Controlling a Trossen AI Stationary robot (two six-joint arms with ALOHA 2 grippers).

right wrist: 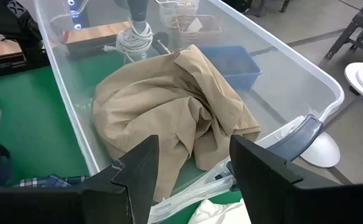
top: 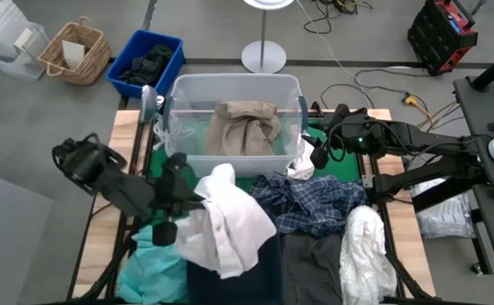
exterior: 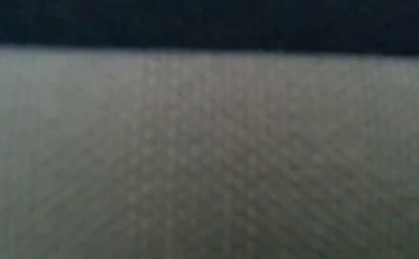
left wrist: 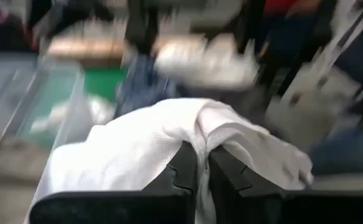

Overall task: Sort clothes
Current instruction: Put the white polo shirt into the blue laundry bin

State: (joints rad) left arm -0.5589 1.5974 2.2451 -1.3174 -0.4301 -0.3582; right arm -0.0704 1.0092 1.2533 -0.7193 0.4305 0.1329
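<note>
Clothes cover the green table (top: pixel 346 166): the left gripper (left wrist: pixel 203 177), near its left edge, is clamped on a white garment (top: pixel 226 219). At the back edge, a beige garment (right wrist: pixel 169 106) lies in the clear tub (top: pixel 234 85); the right gripper (right wrist: pixel 193 171) hangs spread and empty over its right rim.

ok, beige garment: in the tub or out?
In. The beige garment lies crumpled inside the clear tub, alone there; right gripper open beside the tub's edge.
</note>
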